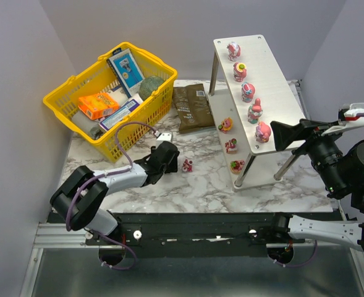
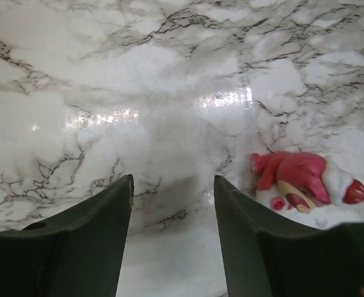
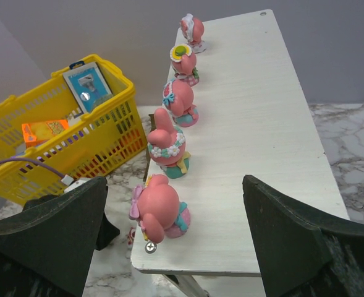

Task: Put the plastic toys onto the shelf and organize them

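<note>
Altogether: nine plastic toys (image 1: 248, 92), eight of them on the shelf (image 1: 275, 80) and one on the marble table (image 1: 206, 189).
Shelf: one rack with two tiers, at the right of the table, its boards running far to near.
Top tier: five toys in a single row along the left edge of the board. All are mostly pink, and the second from the far end wears a yellow and green cap (image 3: 182, 57).
Lower tier: three toys in a row, showing below the left edge of the top board.
Loose toy (image 1: 187, 165): one, pink and red, on the table left of the shelf's near end. The left wrist view shows it lying on its side.
Left gripper (image 1: 169, 158): low over the marble with its fingers spread and nothing between them. The loose toy lies just outside its right finger (image 2: 256, 247); I cannot tell whether they touch.
Right gripper (image 1: 280, 135): raised at the near end of the top tier, released wide and empty. The nearest toy of the row (image 3: 160, 213) stands ahead of its fingers, ungripped.
Basket (image 1: 135, 127): one, yellow, far left, holding boxes and packets.
Brown packet (image 1: 191, 106): one, flat on the table between the basket and the shelf.
</note>
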You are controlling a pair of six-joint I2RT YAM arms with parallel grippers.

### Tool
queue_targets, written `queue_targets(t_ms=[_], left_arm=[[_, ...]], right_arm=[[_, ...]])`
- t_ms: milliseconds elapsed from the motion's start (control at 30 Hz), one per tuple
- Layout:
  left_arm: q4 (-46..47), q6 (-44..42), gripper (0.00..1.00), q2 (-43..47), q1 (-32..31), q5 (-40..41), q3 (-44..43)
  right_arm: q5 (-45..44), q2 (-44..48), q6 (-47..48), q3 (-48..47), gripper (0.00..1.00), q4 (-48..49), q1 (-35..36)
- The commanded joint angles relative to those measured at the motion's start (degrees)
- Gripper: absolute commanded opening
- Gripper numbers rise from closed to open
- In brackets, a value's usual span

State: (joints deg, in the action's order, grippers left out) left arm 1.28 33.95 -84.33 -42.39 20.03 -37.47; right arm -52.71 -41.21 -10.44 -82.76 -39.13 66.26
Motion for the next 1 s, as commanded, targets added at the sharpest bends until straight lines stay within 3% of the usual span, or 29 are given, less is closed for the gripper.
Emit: queue_targets(t_ms=[0,133,433,967], left_arm=[[0.4,-7.6,0.75,6.4,-0.1,-6.2,-0.9],[4.3,-12.5,0.89,8.1,-0.1,-16.1,0.0],[8.9,-14.9,0.88,4.3,-0.8,-27.9,-1.5],[5.9,-15.6,0.75,-3.6,-1.3,-24.6,-6.6]], right_arm=[[-1.4,-0.4,0.7,-1.8,0.97,-0.6,-0.2],[-1.3,-0.9,1.1,-2.1,0.97,-0.6,-0.2],[-0.8,-1.7,0.9,-2.6,0.97,-0.5,-0.2],[-1.2,-2.2,0.4,-2.8,0.97,-0.5,-0.2]])
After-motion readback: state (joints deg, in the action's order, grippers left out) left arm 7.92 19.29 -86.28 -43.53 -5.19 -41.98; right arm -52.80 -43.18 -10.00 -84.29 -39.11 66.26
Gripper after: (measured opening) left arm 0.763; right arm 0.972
